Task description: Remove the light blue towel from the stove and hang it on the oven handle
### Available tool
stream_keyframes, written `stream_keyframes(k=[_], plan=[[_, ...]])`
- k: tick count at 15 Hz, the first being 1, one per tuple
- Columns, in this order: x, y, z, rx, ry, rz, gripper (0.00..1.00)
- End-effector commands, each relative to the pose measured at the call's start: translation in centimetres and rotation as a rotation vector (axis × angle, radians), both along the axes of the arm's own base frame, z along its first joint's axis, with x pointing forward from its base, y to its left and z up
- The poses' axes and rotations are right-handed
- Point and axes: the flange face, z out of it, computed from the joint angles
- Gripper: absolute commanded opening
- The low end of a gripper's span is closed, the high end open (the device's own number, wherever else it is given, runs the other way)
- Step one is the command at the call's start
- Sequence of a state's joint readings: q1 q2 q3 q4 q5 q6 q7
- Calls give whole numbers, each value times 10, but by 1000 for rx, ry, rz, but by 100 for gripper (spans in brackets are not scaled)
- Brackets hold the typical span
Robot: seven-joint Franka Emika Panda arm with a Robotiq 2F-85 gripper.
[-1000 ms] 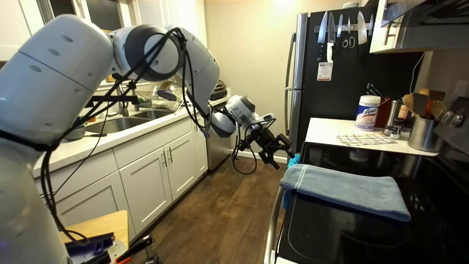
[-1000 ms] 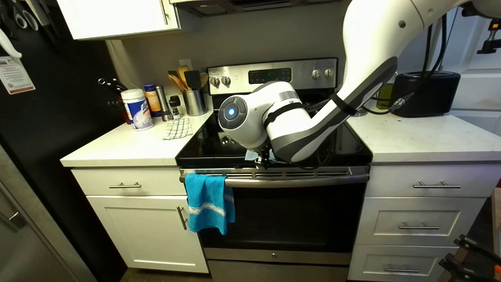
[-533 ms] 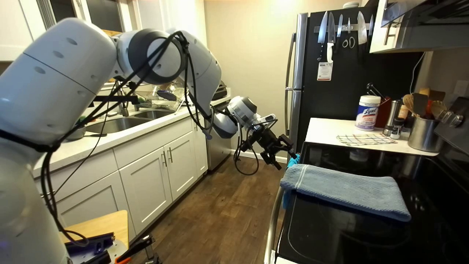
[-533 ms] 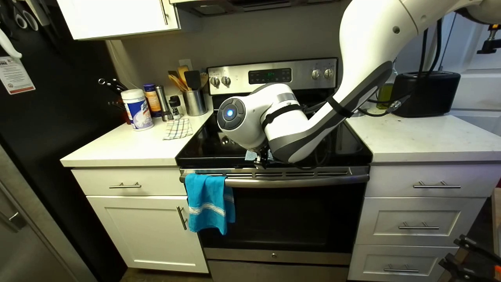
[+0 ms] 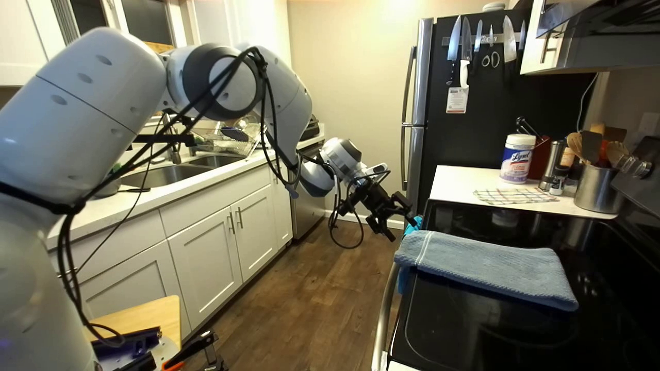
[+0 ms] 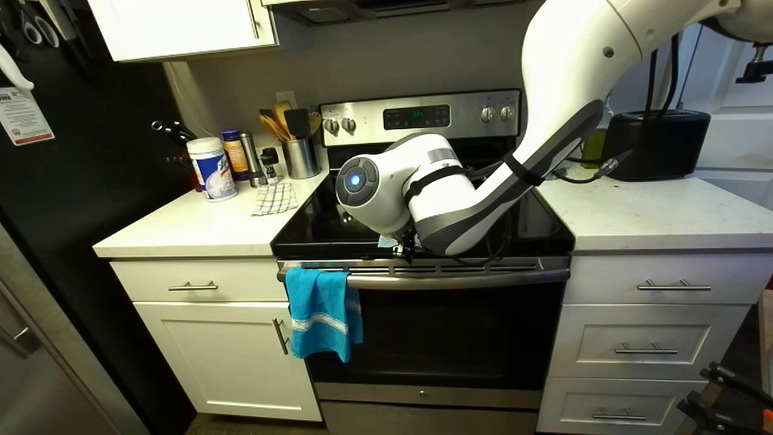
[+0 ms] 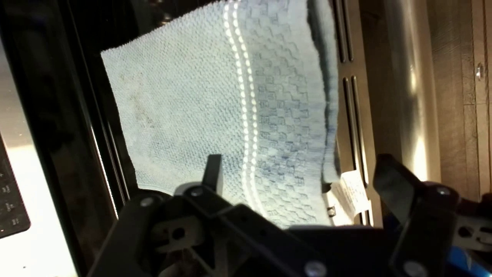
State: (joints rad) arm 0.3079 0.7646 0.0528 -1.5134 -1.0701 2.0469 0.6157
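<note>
Stove (image 5: 464, 330): glossy, flat black top.
Light blue towel (image 5: 487, 265): I see it folded on that top, white-striped end at the front edge.
Oven handle (image 6: 453, 281): silvery bar, horizontal, spanning the front.

In an exterior view the arm (image 6: 546, 118) hid most of the light blue towel (image 6: 386, 241). The wrist view's top edge cut it off — and print on a white label (image 7: 353, 189) was too blurred to read.
</note>
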Motion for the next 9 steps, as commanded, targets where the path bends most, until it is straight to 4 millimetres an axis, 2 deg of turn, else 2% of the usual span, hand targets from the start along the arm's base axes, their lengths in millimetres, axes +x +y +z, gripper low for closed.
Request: stream_keyframes(k=[1,5,9], plan=[[-2,4,-23,-33,19,-11,100],[-3,8,-39,-78,5,-9,100],[-1,16,-40,-142,-48,-12,100]])
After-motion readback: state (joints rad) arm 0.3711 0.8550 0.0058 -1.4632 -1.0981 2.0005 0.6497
